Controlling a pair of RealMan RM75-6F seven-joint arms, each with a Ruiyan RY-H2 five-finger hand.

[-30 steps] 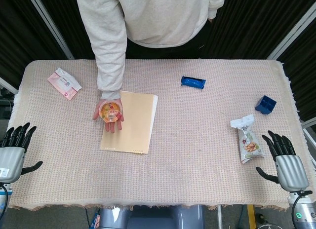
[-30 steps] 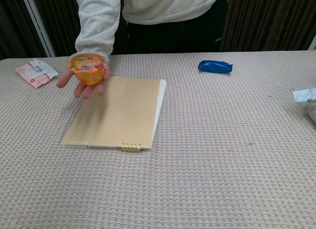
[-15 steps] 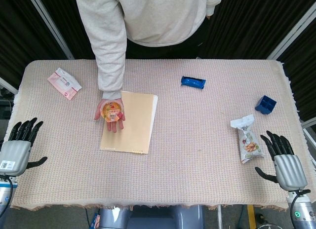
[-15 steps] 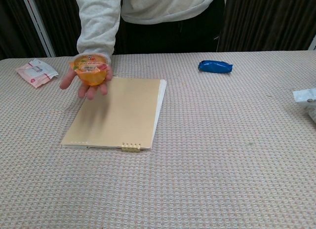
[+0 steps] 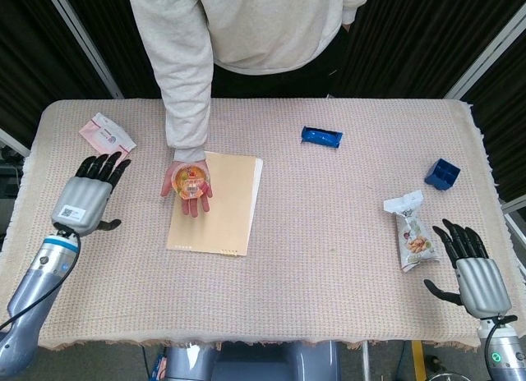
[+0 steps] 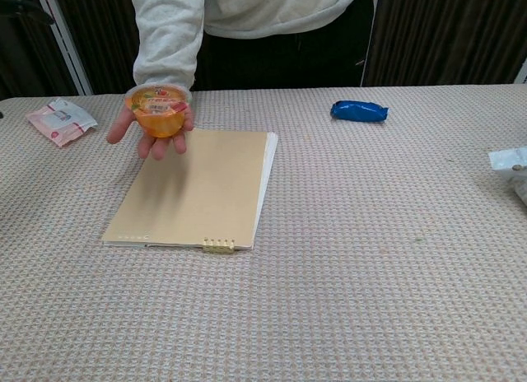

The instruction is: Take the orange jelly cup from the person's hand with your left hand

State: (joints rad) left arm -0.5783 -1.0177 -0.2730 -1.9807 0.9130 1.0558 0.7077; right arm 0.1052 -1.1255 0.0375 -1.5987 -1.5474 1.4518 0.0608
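The orange jelly cup (image 5: pixel 191 180) (image 6: pixel 160 111) sits upright on the person's open palm (image 5: pixel 187 191), held above the top left corner of a tan notebook (image 5: pixel 219 204). My left hand (image 5: pixel 85 199) is open, fingers spread, raised over the table's left side, about a hand's width left of the cup and apart from it. Its fingertips show at the left edge of the chest view. My right hand (image 5: pixel 474 270) is held open above the table's right front edge, holding nothing.
A pink tissue pack (image 5: pixel 108 137) lies at the back left, just behind my left hand. A blue wrapper (image 5: pixel 321 137) is at the back centre, a blue box (image 5: pixel 442 174) and a snack bag (image 5: pixel 411 231) at the right. The person stands behind the table.
My left hand has risen from the table's left front edge and moved right and away, toward the cup. The person's hand shifted slightly right. My right hand stayed put.
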